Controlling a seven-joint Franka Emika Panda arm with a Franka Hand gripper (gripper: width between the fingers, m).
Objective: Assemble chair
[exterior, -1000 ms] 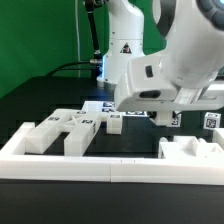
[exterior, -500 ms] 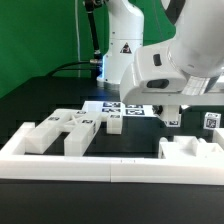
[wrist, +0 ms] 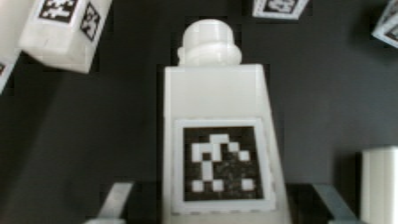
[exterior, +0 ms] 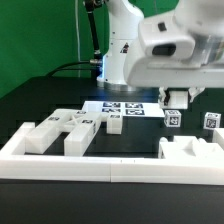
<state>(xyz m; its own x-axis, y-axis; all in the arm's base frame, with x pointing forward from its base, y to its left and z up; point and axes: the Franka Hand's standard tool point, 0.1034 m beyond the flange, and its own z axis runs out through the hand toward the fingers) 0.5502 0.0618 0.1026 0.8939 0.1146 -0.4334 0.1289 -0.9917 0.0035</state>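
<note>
One marker board (exterior: 120,107), one border rail (exterior: 100,165), several white chair pieces (exterior: 75,132)

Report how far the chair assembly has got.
Done: nothing looks joined yet. In hand: the gripper holds one tagged white piece lifted above the table. Left: the loose blocks by the border rail remain separate.

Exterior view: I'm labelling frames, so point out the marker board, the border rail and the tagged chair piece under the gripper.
marker board (exterior: 128,108), exterior view, tagged face.
border rail (exterior: 60,165), exterior view, front face.
tagged chair piece (exterior: 172,118), exterior view, its tag.
</note>
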